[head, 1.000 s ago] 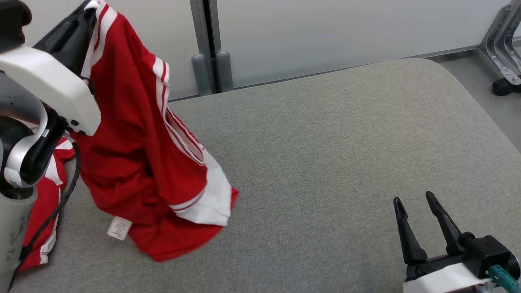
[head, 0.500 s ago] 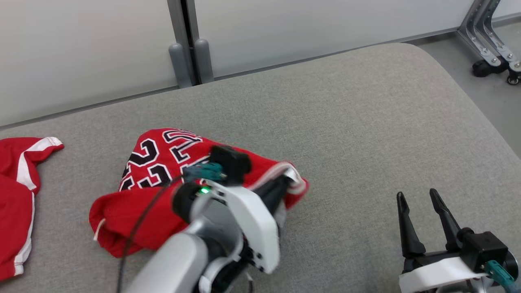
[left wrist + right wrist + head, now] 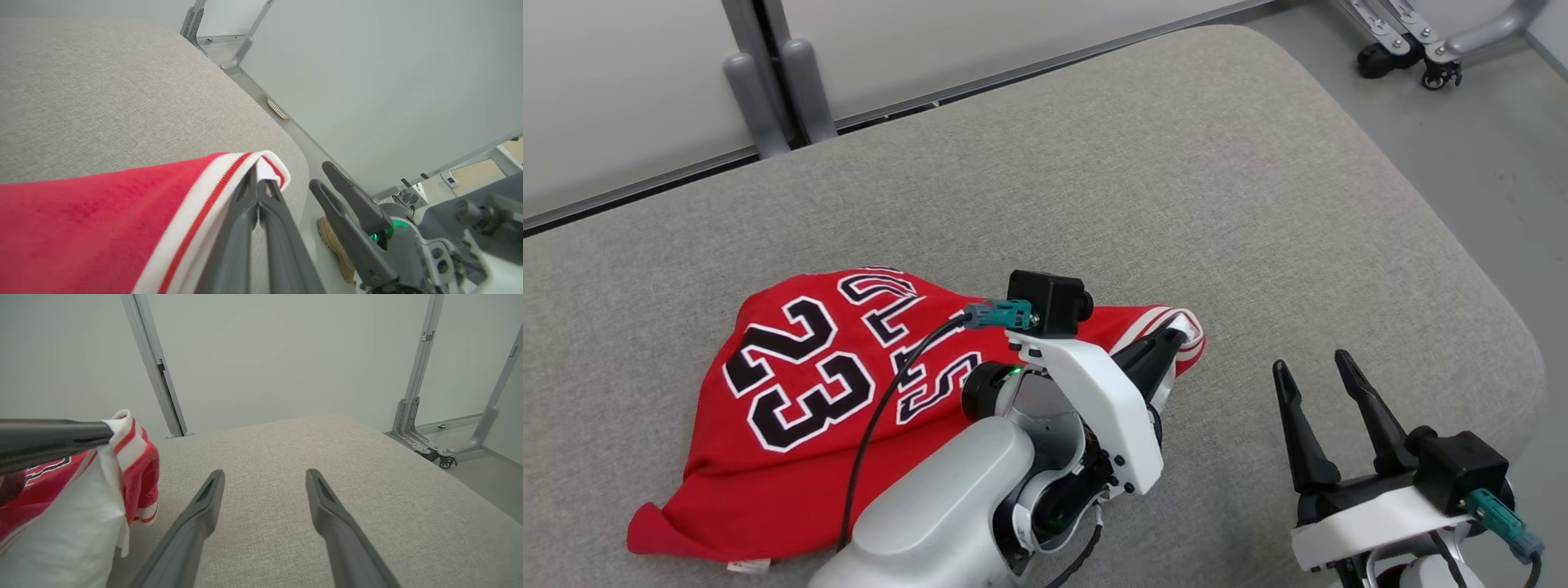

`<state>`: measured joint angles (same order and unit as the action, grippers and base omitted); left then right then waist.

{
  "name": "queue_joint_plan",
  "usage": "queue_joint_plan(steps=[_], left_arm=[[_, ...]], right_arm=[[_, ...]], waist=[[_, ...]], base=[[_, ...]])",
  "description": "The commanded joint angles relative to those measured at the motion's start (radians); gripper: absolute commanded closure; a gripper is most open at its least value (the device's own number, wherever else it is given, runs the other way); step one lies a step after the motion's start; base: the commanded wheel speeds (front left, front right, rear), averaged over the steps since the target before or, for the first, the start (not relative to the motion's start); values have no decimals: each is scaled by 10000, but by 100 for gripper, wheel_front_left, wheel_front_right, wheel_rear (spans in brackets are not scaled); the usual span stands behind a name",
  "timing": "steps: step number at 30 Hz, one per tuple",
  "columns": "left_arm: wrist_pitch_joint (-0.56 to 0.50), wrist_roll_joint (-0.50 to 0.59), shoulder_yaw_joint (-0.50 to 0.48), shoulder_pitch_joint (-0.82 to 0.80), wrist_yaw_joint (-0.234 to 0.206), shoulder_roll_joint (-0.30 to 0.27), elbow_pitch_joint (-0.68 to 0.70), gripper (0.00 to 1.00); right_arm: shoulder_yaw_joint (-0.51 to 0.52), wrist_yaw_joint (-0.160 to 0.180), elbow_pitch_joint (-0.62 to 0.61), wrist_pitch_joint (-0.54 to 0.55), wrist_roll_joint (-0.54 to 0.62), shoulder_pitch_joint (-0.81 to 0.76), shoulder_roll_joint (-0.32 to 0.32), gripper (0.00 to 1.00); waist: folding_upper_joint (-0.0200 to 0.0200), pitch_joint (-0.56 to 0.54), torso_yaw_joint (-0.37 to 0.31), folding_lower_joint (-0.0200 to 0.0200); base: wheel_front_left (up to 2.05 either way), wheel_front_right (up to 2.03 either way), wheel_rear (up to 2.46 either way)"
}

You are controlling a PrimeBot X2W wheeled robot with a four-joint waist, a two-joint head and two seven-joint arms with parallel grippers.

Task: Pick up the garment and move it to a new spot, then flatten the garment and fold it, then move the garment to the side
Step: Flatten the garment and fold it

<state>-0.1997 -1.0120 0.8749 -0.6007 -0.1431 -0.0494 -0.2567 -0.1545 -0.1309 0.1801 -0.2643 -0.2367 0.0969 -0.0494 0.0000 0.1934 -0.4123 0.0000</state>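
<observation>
Garment [image 3: 792, 408], a red jersey, lies crumpled left of centre on the grey desk [image 3: 1176, 163], its near edge hidden behind the left arm [image 3: 947, 498]. Left fingers [image 3: 1152, 359], reaching right, pinch its striped trim shut; right fingers [image 3: 1298, 433] stand spread, empty, near right.

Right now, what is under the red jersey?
The red jersey lies on the grey surface; the left end effector pinches its striped edge. Whatever lies beneath the cloth is covered.
</observation>
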Motion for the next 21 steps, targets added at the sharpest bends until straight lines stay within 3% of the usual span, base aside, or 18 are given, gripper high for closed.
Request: queue_joint_plan(steps=[1, 2, 3, 4, 7, 10, 14, 17, 21], left_arm=[[258, -239, 59, -143, -86, -28, 45, 100], [624, -654, 317, -331, -189, -37, -1, 94], [998, -871, 656, -532, -221, -27, -130, 67], [1241, -1009, 962, -656, -336, -48, -381, 0], [1746, -993, 1909, -1048, -340, -44, -1078, 0], [2039, -1073, 2509, -1128, -74, -33, -1385, 0], [3252, -911, 2363, -552, 145, -365, -1371, 0], [4184, -469, 1983, -104, -240, -1277, -1004, 0], [4624, 104, 1134, 1019, -943, -2274, -139, 0]], right_arm=[[43, 1, 33, -3, -10, 6, -35, 0], [45, 1, 64, -3, -7, -24, -34, 0], [31, 1, 81, -3, -12, -29, -30, 0], [27, 1, 97, -3, -4, -25, -33, 0], [87, 1, 89, -3, 20, -34, -35, 0], [270, 1, 65, -3, 93, -156, -36, 0], [506, 1, -73, -3, 355, -393, -43, 0], [675, 1, -262, -3, 634, -590, -39, 0], [929, 1, -507, -3, 940, -944, -159, 0]], waist=[[0, 78, -139, 0], [0, 78, -165, 0], [0, 80, -185, 0], [0, 87, -202, 0], [0, 62, -155, 0], [0, -55, 68, 0], [0, -433, 603, 0], [0, -687, 981, 0], [0, -1083, 1592, 0]], base=[[0, 0, 0], [0, 0, 0], [0, 0, 0], [0, 0, 0], [0, 0, 0], [0, 0, 0], [0, 0, 0], [0, 0, 0], [0, 0, 0]])
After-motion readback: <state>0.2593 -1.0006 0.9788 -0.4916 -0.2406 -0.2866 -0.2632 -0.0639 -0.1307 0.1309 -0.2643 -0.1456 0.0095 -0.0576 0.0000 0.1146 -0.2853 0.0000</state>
